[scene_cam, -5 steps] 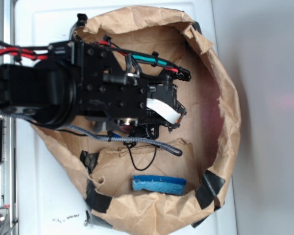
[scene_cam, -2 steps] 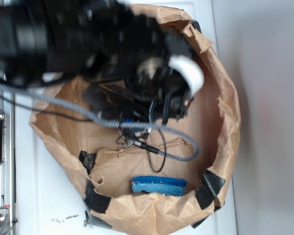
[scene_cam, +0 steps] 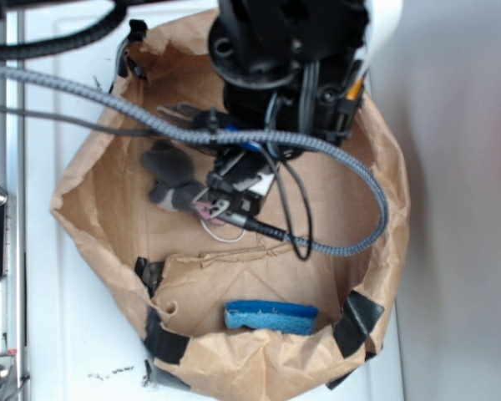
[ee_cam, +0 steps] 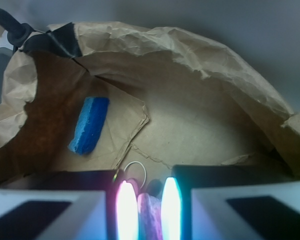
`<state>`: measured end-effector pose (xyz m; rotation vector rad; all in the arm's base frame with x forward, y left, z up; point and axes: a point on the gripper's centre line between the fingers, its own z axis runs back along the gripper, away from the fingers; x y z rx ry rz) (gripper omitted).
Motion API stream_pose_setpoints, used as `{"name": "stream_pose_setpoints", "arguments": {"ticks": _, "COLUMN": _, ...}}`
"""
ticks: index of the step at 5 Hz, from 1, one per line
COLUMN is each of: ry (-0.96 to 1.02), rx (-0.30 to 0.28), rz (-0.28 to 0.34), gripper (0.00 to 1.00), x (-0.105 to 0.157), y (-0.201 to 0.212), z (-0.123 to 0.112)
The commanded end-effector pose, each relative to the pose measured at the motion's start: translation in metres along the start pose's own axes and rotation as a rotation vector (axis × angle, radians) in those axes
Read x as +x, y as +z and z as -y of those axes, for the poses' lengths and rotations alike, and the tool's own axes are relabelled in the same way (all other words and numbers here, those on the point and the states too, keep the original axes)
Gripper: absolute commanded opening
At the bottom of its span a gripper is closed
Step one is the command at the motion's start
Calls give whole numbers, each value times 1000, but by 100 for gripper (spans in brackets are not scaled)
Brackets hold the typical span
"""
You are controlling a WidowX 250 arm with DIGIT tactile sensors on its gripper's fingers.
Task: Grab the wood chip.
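A crumpled brown paper bag (scene_cam: 376,251), its rim patched with black tape, is spread open like a basin on a white table (scene_cam: 75,334). The arm reaches in from the top edge of the overhead view, with a grey braided cable (scene_cam: 351,167) looping across the bag. The gripper (ee_cam: 150,200) hangs low over the middle of the bag floor. In the wrist view its two fingers (ee_cam: 126,210) glow bright and stand close together, with a narrow gap between them. A blurred pinkish-grey shape fills that gap, but I cannot tell what it is or whether the fingers press on it. A grey plush mouse (scene_cam: 171,177) lies just left of the gripper, its pink ear toward the fingers and a thin white loop (scene_cam: 225,236) beside it. The wood chip (scene_cam: 182,109) seems to be the dark pointed sliver near the bag's upper left wall. It sits just above the cable and apart from the gripper, though it is small and unclear. A blue sponge (scene_cam: 271,317) rests against the lower wall, well apart from everything else.
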<state>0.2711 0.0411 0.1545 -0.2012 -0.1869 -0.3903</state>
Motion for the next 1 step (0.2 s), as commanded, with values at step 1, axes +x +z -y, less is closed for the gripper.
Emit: {"name": "stream_pose_setpoints", "arguments": {"ticks": 1, "ry": 142, "rx": 212, "rz": 61, "gripper": 0, "x": 5, "y": 23, "z": -1}}
